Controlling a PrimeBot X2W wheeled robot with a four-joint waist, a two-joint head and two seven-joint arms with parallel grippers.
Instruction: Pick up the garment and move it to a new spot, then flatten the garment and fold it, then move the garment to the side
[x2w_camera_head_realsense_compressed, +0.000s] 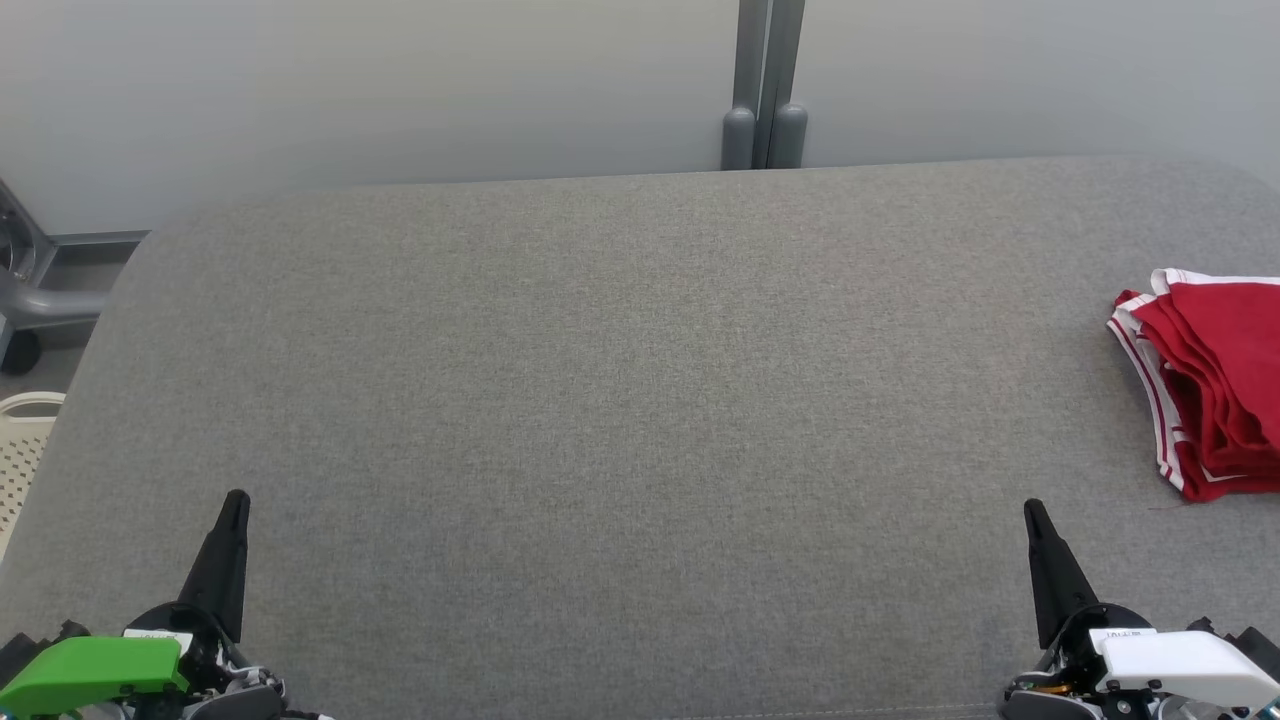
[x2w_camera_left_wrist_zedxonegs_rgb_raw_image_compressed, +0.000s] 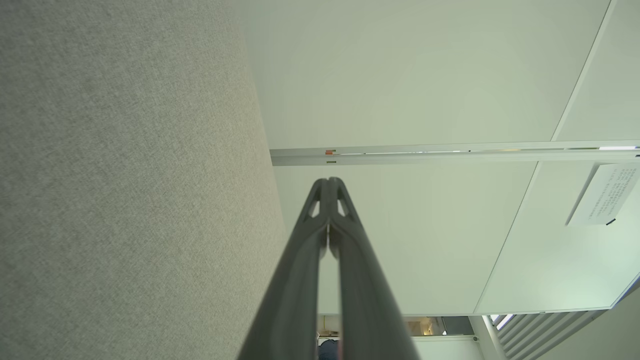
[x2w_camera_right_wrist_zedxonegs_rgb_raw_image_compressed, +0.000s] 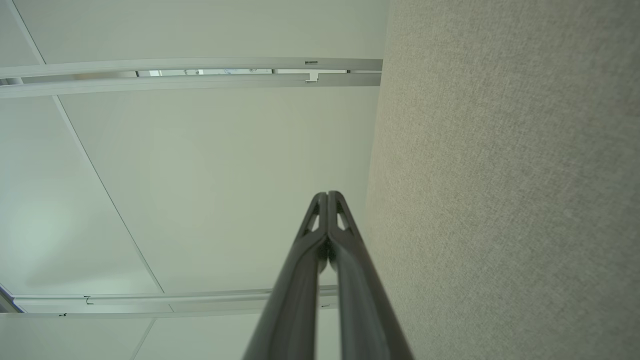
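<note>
Grey woven cloth covers the bench (x2w_camera_head_realsense_compressed: 600, 400), a broad top with rounded far corners set against a pale wall (x2w_camera_head_realsense_compressed: 400, 90). A grey post (x2w_camera_head_realsense_compressed: 765, 90) stands behind the middle of the far edge. From the left edge across the middle and most of the way right, the cloth lies flat and open. The garment (x2w_camera_head_realsense_compressed: 1215, 385), red with white trim, sits at the far right of the bench, about midway between the near and far edges. It runs off the border of the head view, so how close it comes to the bench's right edge cannot be told; it looks stacked in several layers, perhaps loosely folded. The left hand (x2w_camera_head_realsense_compressed: 237, 500) rests at the near left, its two dark fingers pressed together to a point with nothing between them, and the left wrist view shows the tips meeting (x2w_camera_left_wrist_zedxonegs_rgb_raw_image_compressed: 329, 181). The right hand (x2w_camera_head_realsense_compressed: 1033, 508) rests at the near right, likewise closed (x2w_camera_right_wrist_zedxonegs_rgb_raw_image_compressed: 327, 194), nearer than the garment and clear of it. Past the left edge stand a white perforated basket (x2w_camera_head_realsense_compressed: 25, 440) and a grey wheeled frame (x2w_camera_head_realsense_compressed: 30, 300).
</note>
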